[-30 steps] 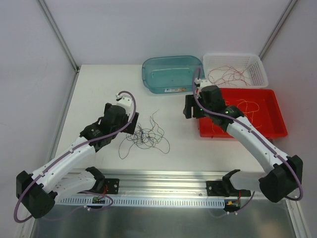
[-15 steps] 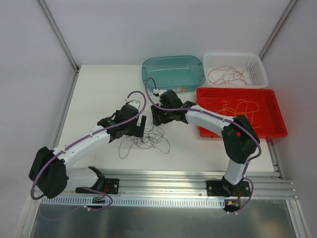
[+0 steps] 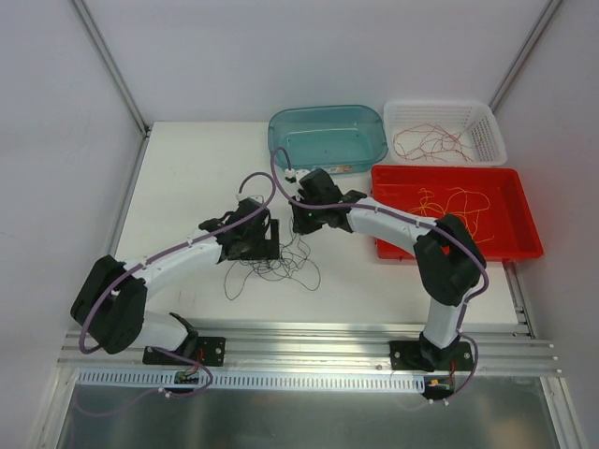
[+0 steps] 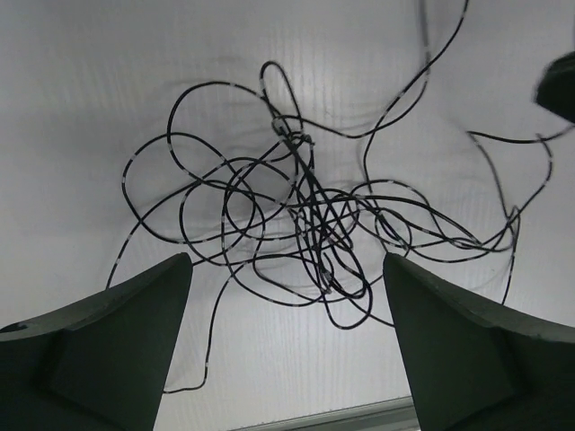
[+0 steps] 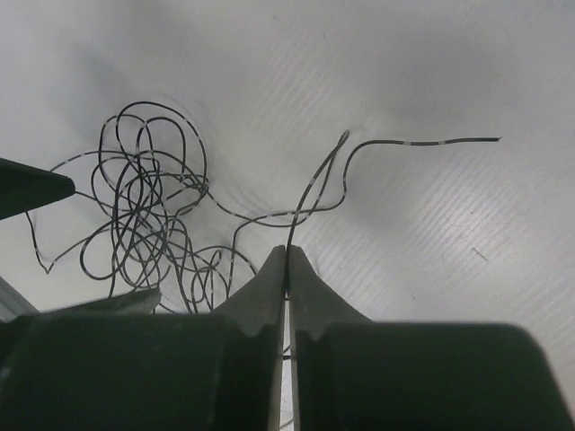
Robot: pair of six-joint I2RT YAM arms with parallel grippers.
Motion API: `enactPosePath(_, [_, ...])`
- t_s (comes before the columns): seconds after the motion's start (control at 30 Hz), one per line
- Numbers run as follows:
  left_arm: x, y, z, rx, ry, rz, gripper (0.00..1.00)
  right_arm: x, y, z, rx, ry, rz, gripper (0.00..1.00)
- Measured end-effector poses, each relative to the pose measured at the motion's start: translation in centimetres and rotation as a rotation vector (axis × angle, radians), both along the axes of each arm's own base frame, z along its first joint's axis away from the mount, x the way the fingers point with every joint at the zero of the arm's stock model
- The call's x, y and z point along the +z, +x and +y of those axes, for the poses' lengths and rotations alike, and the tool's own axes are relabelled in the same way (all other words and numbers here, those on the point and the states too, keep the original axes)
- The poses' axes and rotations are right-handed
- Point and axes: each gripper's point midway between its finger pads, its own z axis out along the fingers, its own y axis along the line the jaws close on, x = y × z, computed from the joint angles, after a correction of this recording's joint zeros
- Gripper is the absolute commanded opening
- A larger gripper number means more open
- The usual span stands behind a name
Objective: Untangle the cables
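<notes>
A tangle of thin dark cables (image 3: pixel 281 262) lies on the white table between the two arms. My left gripper (image 3: pixel 267 241) hovers at its left edge. In the left wrist view its jaws are open (image 4: pixel 286 262), and the knot of cables (image 4: pixel 310 224) lies just beyond the fingertips with nothing between them. My right gripper (image 3: pixel 301 223) sits at the tangle's upper right. In the right wrist view it is shut (image 5: pixel 287 256) on a single dark strand (image 5: pixel 310 193) that runs from the tips toward the tangle (image 5: pixel 148 206).
A teal bin (image 3: pixel 281 150) stands at the back centre. A white basket (image 3: pixel 494 140) at the back right holds red-brown wires (image 3: pixel 432 142). A red tray (image 3: pixel 459 253) on the right holds yellow-orange wires (image 3: pixel 449 201). The rail (image 3: pixel 309 341) runs along the near edge.
My right arm swung left from the red tray to the tangle and its jaws closed on a dark strand. My left gripper moved right to the tangle's edge.
</notes>
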Motion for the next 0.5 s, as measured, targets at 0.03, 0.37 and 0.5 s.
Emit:
enactPosePath(0.03, [-0.5, -0.2, 0.0, 0.013, -0.003, 0.015, 0.86, 0.4, -0.1, -0.1, 0.004, 0.0, -0.004, 0.01])
enactPosePath(0.37, [-3.0, -0.8, 1.3, 0.12, 0.041, 0.067, 0.45, 16.9, -2.7, -4.3, 0.018, 0.135, -0.273, 0.01])
enactPosePath(0.5, [-3.0, -0.1, 2.4, 0.166, 0.059, 0.051, 0.36, 26.0, -4.7, -7.7, 0.001, 0.216, -0.454, 0.01])
